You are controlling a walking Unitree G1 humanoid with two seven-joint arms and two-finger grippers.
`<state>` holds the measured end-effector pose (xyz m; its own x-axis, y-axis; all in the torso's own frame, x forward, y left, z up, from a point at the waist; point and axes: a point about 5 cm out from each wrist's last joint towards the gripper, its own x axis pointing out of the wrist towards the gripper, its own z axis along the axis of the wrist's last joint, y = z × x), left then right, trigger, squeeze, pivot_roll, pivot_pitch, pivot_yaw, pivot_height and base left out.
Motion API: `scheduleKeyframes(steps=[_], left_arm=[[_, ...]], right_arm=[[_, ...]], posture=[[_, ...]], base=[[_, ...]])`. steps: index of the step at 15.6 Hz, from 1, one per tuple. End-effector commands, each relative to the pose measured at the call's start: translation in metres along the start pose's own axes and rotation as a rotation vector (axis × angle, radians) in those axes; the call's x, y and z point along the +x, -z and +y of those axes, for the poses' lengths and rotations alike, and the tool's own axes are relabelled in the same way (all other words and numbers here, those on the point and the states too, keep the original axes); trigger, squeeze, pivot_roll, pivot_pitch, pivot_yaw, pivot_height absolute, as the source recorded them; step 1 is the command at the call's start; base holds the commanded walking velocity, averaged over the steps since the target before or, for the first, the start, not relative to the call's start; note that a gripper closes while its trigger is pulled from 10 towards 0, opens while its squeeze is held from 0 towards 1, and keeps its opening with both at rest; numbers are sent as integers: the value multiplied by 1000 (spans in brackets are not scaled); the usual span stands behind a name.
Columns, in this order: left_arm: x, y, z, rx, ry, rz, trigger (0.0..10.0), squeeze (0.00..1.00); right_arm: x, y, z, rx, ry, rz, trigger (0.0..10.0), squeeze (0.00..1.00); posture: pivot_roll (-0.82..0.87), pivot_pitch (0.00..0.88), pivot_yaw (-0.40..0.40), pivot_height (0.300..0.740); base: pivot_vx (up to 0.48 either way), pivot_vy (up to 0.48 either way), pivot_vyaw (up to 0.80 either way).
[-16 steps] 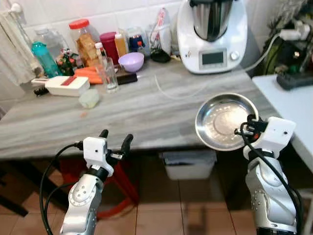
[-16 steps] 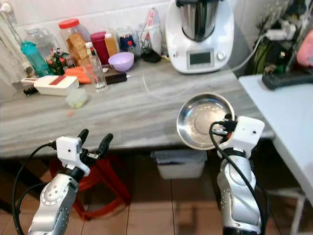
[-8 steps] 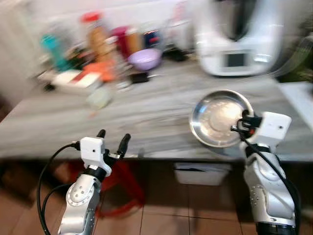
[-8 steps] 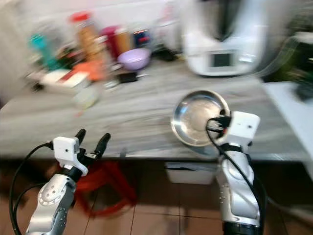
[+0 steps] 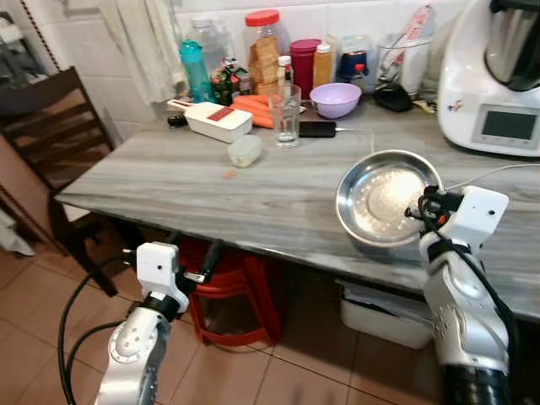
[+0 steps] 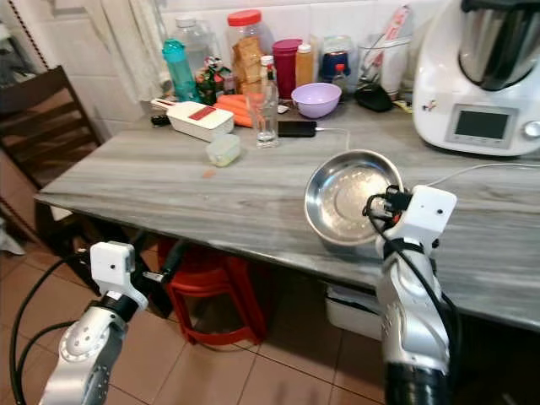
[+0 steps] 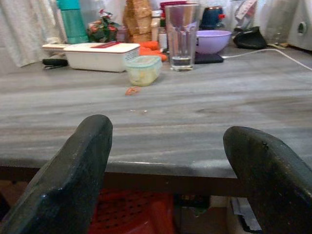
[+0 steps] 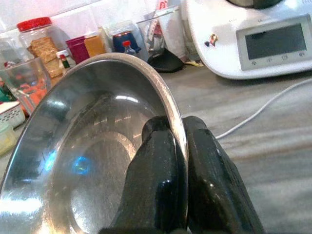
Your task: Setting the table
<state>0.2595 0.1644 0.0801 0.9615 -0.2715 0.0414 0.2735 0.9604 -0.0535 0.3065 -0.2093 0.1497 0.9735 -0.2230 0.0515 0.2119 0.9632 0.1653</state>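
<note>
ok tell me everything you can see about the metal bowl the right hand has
The metal bowl is a shallow round dish of shiny, steel-looking metal with a thin rolled rim and a flat base, empty inside and mirroring the room. The right hand pinches its rim, one finger inside and one outside. It is held tilted, its open side facing the head camera, above the near edge of the grey wood-grain table. Nothing else visibly touches it.

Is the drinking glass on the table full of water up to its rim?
No. In the left wrist view the drinking glass on the table is clear and nearly empty, with at most a thin layer at its bottom.
</note>
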Motion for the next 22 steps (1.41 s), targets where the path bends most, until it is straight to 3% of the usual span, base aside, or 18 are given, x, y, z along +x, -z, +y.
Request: scheduleKeyframes(steps=[1, 4, 6, 9, 11, 15, 16, 22], left_arm=[[0, -6, 3, 10, 4, -17, 10000, 0], [1, -7, -12, -91, 141, -29, 10000, 0], [0, -5, -22, -116, 251, -12, 10000, 0], [1, -4, -19, -98, 255, -5, 10000, 0], [3, -4, -18, -98, 253, -5, 10000, 0], [2, -5, -21, -107, 272, -5, 10000, 0], [2, -4, -22, -108, 275, -5, 10000, 0], [2, -1, -26, -112, 309, 9, 10000, 0]], right_arm=[[3, 0, 4, 29, -6, 9, 10000, 0], [10, 6, 12, 93, -41, 66, 10000, 0], [23, 13, 27, 145, -58, 138, 10000, 0], [35, 19, 44, 188, -59, 208, 10000, 0], [41, 28, 58, 162, -60, 290, 10000, 0], [48, 33, 69, 190, -57, 334, 10000, 0], [50, 33, 69, 207, -41, 330, 10000, 1000], [56, 29, 65, 235, 23, 277, 10000, 1000]], posture=[[-104, 0, 116, 740], [-106, 1, 115, 740], [-110, 3, 113, 740], [-107, 2, 112, 740], [-99, 0, 111, 740], [-91, 1, 110, 740], [-89, 1, 109, 740], [-96, 0, 117, 740]], base=[[0, 0, 0], [0, 0, 0], [0, 0, 0], [0, 0, 0], [0, 0, 0], [0, 0, 0], [0, 0, 0], [0, 0, 0]])
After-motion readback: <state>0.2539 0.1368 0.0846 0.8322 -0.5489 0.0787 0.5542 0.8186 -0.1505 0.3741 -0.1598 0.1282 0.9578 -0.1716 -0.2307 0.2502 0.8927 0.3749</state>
